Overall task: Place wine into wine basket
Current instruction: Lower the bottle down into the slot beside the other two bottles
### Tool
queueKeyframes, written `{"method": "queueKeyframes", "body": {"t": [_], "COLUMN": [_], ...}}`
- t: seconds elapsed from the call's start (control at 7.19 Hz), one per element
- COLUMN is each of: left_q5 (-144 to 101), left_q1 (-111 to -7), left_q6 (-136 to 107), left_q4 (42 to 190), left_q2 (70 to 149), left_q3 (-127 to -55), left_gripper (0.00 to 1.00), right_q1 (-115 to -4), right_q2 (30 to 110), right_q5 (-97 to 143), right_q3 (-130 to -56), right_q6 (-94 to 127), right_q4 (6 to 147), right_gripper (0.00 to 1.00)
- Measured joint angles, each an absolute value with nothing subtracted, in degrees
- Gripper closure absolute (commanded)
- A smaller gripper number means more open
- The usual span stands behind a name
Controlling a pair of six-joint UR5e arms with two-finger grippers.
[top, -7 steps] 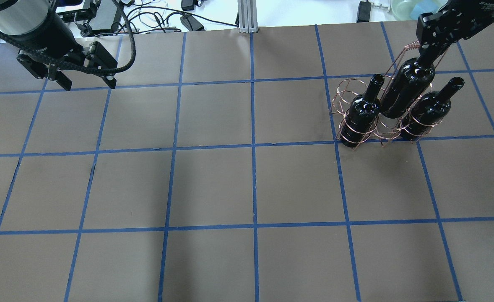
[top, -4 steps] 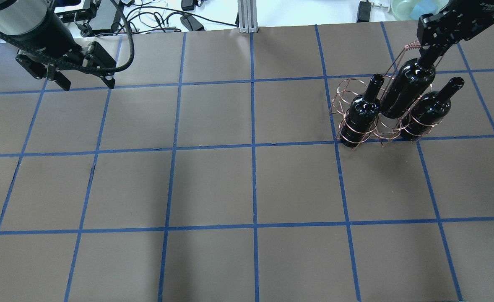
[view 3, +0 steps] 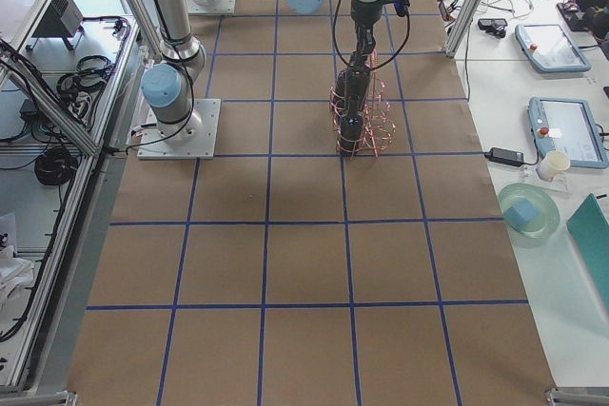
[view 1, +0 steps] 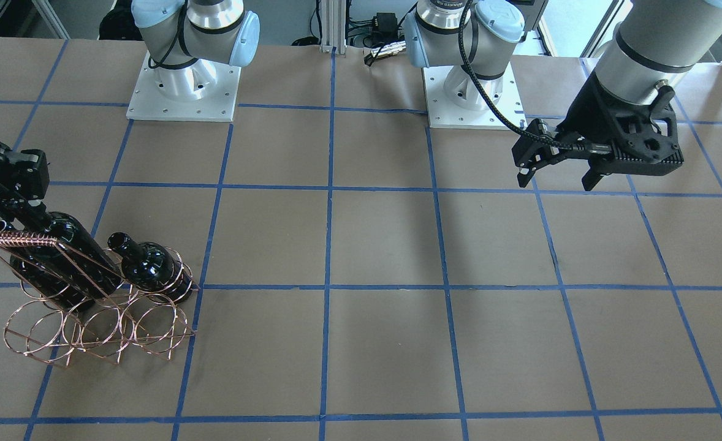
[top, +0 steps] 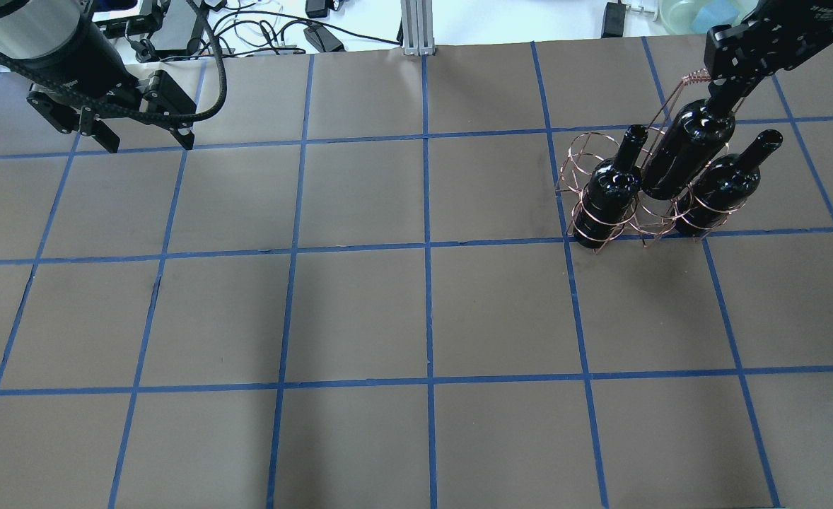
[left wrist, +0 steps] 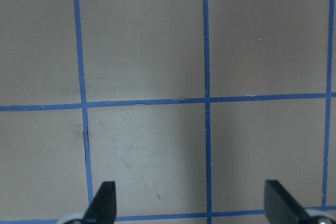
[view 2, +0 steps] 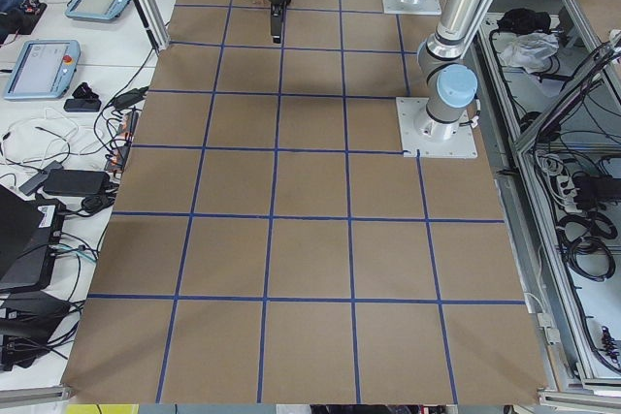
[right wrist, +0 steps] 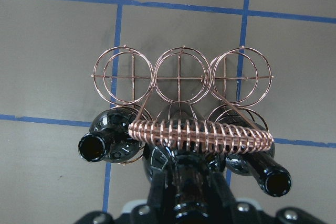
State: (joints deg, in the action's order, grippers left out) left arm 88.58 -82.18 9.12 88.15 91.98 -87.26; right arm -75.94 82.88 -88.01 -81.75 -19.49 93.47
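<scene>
Wine bottle (view 1: 60, 239), glossy glass, likely heavy and slippery, leans in the wine basket (view 1: 18, 241) towards the table's (view 1: 385, 343) far right corner, neck pinched by the right gripper (view 1: 22, 205). Overhead, left gripper (top: 149, 141) hovers, fingers spread. Right wrist: the neck looks the sensible hold

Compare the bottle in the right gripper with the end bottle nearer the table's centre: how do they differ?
The gripped bottle has its neck clamped in the right gripper; the end bottle stands free, mouth showing. The gripped bottle rides higher; the end bottle sits deep in the wine basket. Both: glossy black, unlabelled.
</scene>
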Motion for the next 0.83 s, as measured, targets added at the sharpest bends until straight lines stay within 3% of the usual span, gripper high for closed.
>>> {"method": "queueKeyframes", "body": {"t": [0.83], "left_q5": [92.35], "left_q1": [-82.26], "left_q6": [8.77], "left_q4": [89.57], "left_q2": [91.08], "left_q3": [-87.85], "left_gripper": [0.0], "right_q1": [-75.94], "right_q2": [82.94], "right_q5": [-87.87], "right_q3": [-81.73], "right_q6": [-19.91], "right_q4": [93.54], "right_gripper": [1.0]}}
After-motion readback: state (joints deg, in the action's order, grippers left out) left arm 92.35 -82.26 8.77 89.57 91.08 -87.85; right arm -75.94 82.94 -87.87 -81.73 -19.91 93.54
